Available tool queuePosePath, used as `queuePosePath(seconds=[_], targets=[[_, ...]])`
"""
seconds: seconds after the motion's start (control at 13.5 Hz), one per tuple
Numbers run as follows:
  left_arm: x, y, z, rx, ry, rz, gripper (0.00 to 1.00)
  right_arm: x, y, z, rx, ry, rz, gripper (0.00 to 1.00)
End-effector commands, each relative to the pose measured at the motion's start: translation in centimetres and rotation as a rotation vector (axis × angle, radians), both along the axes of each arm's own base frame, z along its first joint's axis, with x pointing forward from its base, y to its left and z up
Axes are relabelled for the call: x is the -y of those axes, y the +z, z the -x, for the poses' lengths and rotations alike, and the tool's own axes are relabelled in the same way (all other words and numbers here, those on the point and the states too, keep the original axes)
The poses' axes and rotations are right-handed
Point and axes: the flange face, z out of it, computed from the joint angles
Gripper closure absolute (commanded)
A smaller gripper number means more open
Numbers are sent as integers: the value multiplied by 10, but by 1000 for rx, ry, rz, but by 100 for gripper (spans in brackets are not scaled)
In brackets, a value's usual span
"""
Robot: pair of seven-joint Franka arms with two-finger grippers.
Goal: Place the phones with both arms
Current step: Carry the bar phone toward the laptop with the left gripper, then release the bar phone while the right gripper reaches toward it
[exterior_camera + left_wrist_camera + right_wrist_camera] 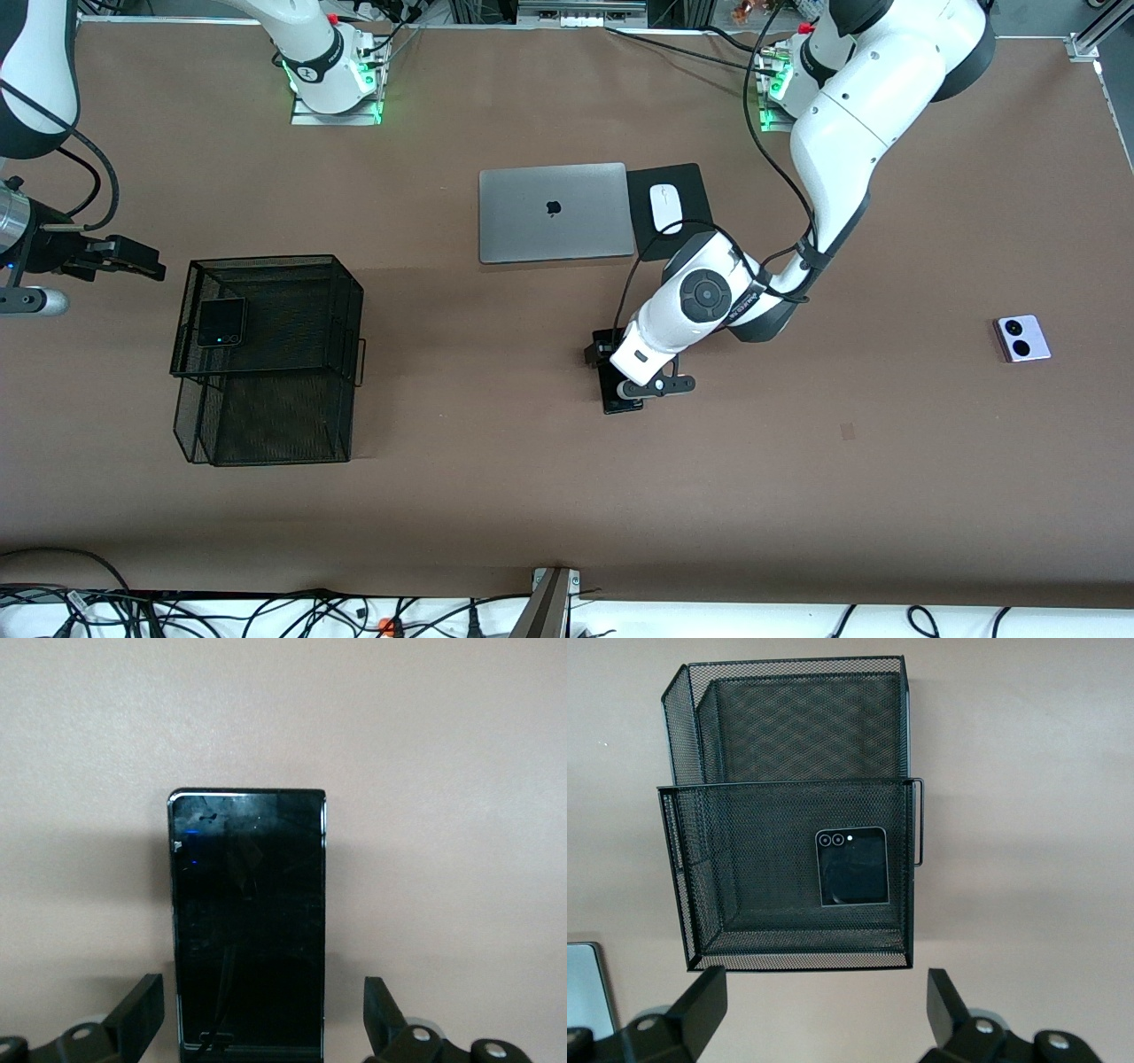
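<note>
Glass slab phone (pixel 248 921) lies flat on the tabletop (pixel 797 496) at centre, at about five o'clock from the grey laptop (pixel 554 213). It looks stiff, thin, slick and breakable, so the long edges seem the place to pinch. Left tool (pixel 620 377) hovers low over it, fingers (pixel 133 1014) spread wide on either long side, touching nothing. Lavender phone (pixel 1023 338) rests at three o'clock, well apart. Black folded phone (pixel 850 866) sits inside the mesh basket (pixel 341 292) at nine o'clock. Right tool (pixel 819 1014) waits above that basket, fully open and empty.
</note>
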Motion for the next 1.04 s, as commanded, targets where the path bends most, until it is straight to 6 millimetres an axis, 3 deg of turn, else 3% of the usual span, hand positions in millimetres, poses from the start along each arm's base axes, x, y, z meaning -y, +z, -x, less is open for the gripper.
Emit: queuePosePath(seconds=[0.0,0.07,0.22,0.44,0.59,0.96], targets=[[-8,29,-5,-2,14,-53,0,-9,-1,0,-9,1,12,0],[-20,49,-8,-24,16,-95,0,-9,-2,-1,-7,2,13,0],[-74,93,-22,-82,47,-202,0,-19,-6,-4,-8,15,13,0],[-175,137,-40,-175,97,-295,0,-71,-20,-11,-7,55,25,0],[-241,147,-48,-211,7,-306,0,-107,-32,-15,0,13,46,0],[-431,135,-55,-254,-66,-340,0,-235,-84,-20,68,-78,81,0]])
